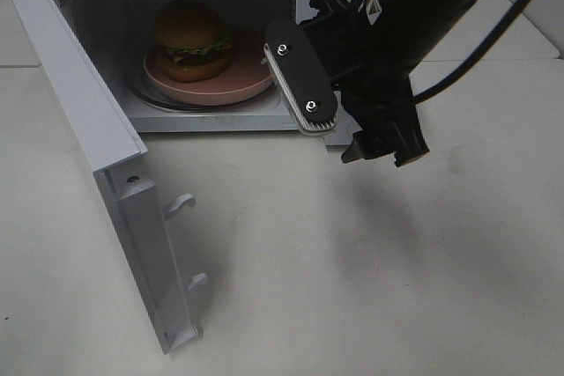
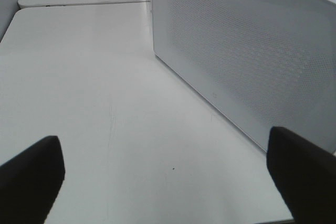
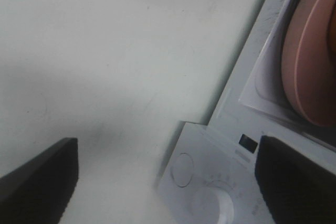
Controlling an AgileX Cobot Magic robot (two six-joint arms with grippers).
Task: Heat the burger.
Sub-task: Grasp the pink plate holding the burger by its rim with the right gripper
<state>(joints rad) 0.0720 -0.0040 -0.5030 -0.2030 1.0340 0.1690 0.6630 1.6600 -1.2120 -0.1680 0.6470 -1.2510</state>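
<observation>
glossy brown-bunned burger (image 1: pixel 192 39), lettuce frill

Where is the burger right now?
In the high view, the burger sits on the pink plate inside the open microwave, at upper left.

Right gripper (image 3: pixel 165 148): two dark fingers (image 3: pixel 39 182), blurred, set wide apart over the scene. Surface (image 3: pixel 105 51): white, faint scuff marks. Microwave (image 3: pixel 236 98): white, one front corner in view. Control panel (image 3: pixel 210 187): large round dial (image 3: pixel 212 206), flatter round button (image 3: pixel 182 170), small dark display (image 3: pixel 248 142). Pink plate (image 3: pixel 310 61): rim only, inside the cavity
</observation>
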